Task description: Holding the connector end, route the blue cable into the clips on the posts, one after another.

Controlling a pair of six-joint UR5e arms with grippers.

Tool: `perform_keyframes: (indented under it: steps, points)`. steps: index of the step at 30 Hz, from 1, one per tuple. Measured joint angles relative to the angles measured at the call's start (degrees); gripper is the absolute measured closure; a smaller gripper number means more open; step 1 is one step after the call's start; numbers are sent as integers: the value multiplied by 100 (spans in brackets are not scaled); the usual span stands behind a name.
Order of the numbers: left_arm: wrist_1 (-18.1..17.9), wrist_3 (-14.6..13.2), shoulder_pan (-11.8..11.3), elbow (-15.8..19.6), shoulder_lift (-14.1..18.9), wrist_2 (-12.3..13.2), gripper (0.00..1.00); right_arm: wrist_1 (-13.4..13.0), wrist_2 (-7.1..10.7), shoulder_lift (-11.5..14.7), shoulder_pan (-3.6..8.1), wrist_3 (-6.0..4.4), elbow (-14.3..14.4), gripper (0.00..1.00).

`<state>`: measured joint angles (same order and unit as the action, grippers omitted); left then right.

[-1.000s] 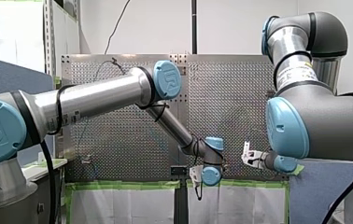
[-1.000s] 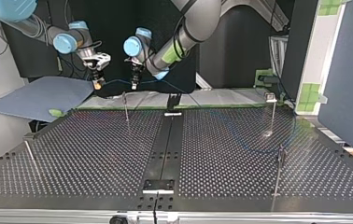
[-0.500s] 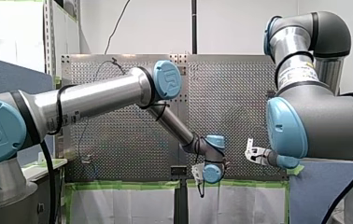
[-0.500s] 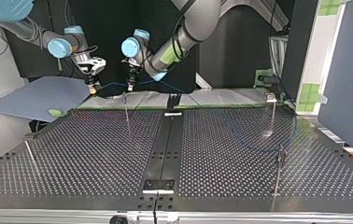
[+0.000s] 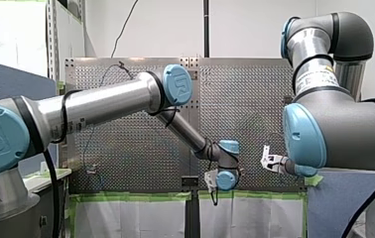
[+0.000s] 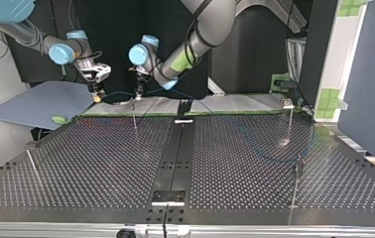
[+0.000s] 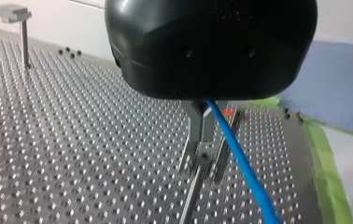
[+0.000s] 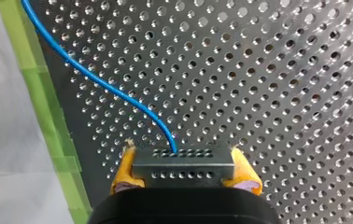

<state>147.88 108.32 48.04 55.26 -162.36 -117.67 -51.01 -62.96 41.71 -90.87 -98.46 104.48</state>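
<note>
Connector in close view: pinching this flat grey metal block, drilled with two rows of tiny round holes, tight between the yellow rubbery pads of my right gripper. Holding it just beyond the far edge of the table in the top view, toward the far-left corner. Feeding a thin, smooth blue cable out of the block's long side, curving it softly across shiny plate dotted with an even grid of holes, toward a strip of green tape along the plate's edge. Stretching the same cable along the far edge to my left gripper, hanging below a glossy, rounded black housing. Running the cable slantwise past that gripper, just over a slim metal post rising from the plate. Cannot tell whether clamping the cable there or standing open. Draping the remainder as a faint, wide loop over the table's right half in the top view, near a thin flat-headed post at the far-right corner and a dark-tipped post nearer the front edge. Splitting the table from front to back with a smooth black strip.
</note>
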Motion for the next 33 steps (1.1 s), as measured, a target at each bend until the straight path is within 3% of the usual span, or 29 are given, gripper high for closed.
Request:
perform_keyframes:
  steps: [12,26,33]
  points:
    - [0,4,-214,-2,-3,165,100,-64,219,-6,-38,-93,-54,100]
    - [-14,111,-263,-5,-29,387,100,-190,168,-70,-27,-226,-75,100]
    - [167,231,-302,-263,-290,536,100,-185,164,-169,-37,-211,-151,100]
